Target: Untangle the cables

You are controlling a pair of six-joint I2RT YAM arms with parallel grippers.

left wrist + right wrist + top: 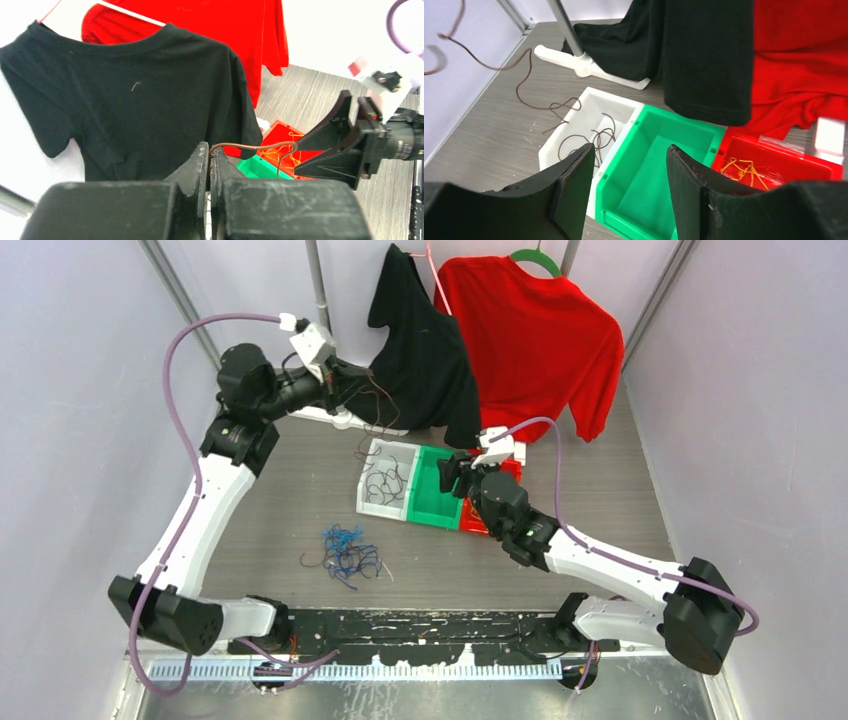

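**Over a grey wood-grain table, two arms sort thin wires into bins**

From above and behind, a loose tangle of blue and dark wires (345, 552) lies on the grey wood-grain table (250, 520) in front of three small plastic bins in a row. These are a white bin (372, 502), a green bin (432, 508) and a red bin (472, 525). The left gripper (350, 375) is raised near the back, and a dark brown wire (362, 452) trails from it down to the white bin, where more dark strands lie coiled. The right gripper (450, 475) hangs over the green bin. A black T-shirt (420, 350) and a red sweater (535, 335) hang at the back between pale walls.

On the left wrist camera, the black fingers (197, 167) are pressed together, pinching the dark brown wire, which arches out to the right. Beyond it are the black T-shirt, the red sweater, the right gripper and the red bin, which holds yellow-orange wires (282, 152).

On the right wrist camera, the two fingers (574, 185) stand apart with nothing between them, above the green bin's open well. To the left, brown strands loop inside the white bin and one rises away to the upper left. To the right, yellow-orange wires lie in the red bin. A white rack foot (589, 67) rests on the table behind the bins.
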